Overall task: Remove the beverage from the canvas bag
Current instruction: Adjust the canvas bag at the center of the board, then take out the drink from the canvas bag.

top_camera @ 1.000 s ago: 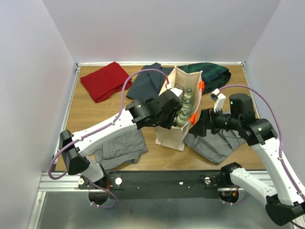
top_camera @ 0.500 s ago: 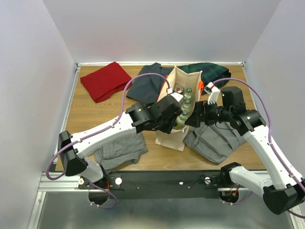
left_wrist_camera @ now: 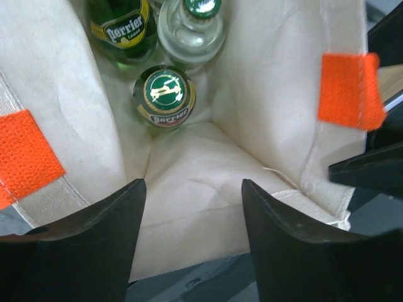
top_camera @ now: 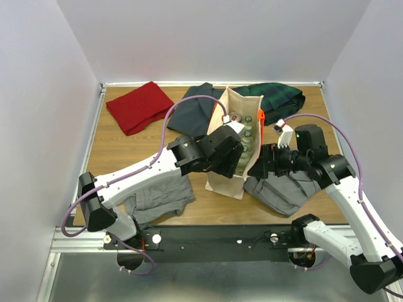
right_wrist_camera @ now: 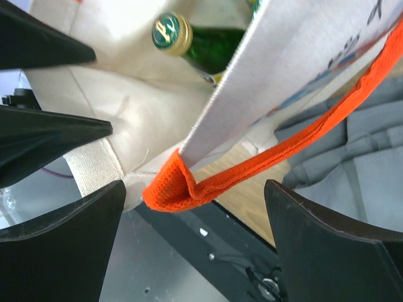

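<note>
The canvas bag [top_camera: 228, 179] stands upright mid-table, its mouth open, an orange handle [top_camera: 259, 118] on its right wall. Several beverage bottles [top_camera: 242, 133] stand inside. The left wrist view looks down into the bag [left_wrist_camera: 189, 207]: a green-capped Perrier bottle [left_wrist_camera: 165, 94], a green bottle [left_wrist_camera: 123, 28] and a clear one [left_wrist_camera: 192, 34]. My left gripper [left_wrist_camera: 191, 187] hangs open over the bag's near end [top_camera: 236, 151], holding nothing. My right gripper [right_wrist_camera: 195, 185] is open at the bag's right wall [top_camera: 263, 162], the orange handle's [right_wrist_camera: 189, 184] folded end between its fingers, not pinched.
Folded clothes ring the bag: red [top_camera: 138, 106], navy [top_camera: 192, 113], dark green plaid [top_camera: 280, 97], grey at near left [top_camera: 157, 195] and grey under my right arm [top_camera: 283, 189]. The left gripper's black fingers [right_wrist_camera: 50, 138] show in the right wrist view.
My left gripper's jaws have opened at the bag's near end. The right gripper came down slightly at the bag's right wall. The bag's right wall has moved inward.
</note>
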Motion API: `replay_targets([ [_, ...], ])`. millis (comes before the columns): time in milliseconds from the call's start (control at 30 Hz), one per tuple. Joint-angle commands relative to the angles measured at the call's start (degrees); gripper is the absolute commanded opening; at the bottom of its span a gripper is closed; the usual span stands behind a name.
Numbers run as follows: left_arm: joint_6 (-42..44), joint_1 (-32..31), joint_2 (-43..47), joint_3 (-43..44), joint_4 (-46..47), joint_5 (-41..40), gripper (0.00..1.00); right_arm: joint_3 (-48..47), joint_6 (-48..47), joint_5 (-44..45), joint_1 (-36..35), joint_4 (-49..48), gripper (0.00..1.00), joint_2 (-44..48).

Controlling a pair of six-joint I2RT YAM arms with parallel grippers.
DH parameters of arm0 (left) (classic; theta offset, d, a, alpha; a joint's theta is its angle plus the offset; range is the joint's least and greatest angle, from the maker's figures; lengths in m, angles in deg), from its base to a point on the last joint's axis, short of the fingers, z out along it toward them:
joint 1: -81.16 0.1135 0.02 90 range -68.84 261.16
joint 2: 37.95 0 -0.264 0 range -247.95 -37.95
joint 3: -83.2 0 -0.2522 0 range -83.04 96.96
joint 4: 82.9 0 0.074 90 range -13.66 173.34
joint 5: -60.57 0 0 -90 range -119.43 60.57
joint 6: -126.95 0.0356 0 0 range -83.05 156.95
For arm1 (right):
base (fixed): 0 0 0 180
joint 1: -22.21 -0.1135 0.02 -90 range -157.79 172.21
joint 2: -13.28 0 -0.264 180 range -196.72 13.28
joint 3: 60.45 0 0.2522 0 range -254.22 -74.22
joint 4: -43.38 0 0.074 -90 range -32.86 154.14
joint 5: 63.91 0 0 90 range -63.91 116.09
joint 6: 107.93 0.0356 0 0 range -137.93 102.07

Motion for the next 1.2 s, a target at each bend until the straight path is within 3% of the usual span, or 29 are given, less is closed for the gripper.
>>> replay_targets([
  [0, 0.3, -0.3, -2.5, 4.8, -4.1, -5.6, 0.79, 2.0, -0.4, -2.9, -0.5, 7.1, 1.0, 1.1],
  [33, 0.5, -0.3, -2.7, 5.5, -3.8, -6.0, 0.85, 2.3, -0.3, -2.9, -0.5, 7.1, 1.0, 1.4],
  [100, 1.2, -0.2, -4.2, 7.8, -3.7, -6.7, 0.86, 2.4, -0.6, -3.2, -0.5, 7.4, 1.0, 1.3],
  [400, 1.9, -0.1, -10.9, 12.7, -3.3, -4.0, 0.85, 2.9, -0.5, -3.2, -0.5, 7.0, 1.0, 1.4],
  [700, 1.2, -0.2, -11.8, 10.6, -2.8, -4.7, 0.84, 3.1, -0.5, -4.0, -0.5, 6.3, 1.0, 1.4],
  [867, 0.3, -0.1, -13.2, 11.4, -2.8, -6.9, 0.76, 3.4, -0.5, -3.5, -0.5, 6.2, 1.0, 1.9],
  [1167, -0.5, 0.0, -14.8, 11.2, -3.2, -7.7, 0.74, 3.5, -0.6, -3.0, -0.7, 6.2, 1.0, 2.2],
])
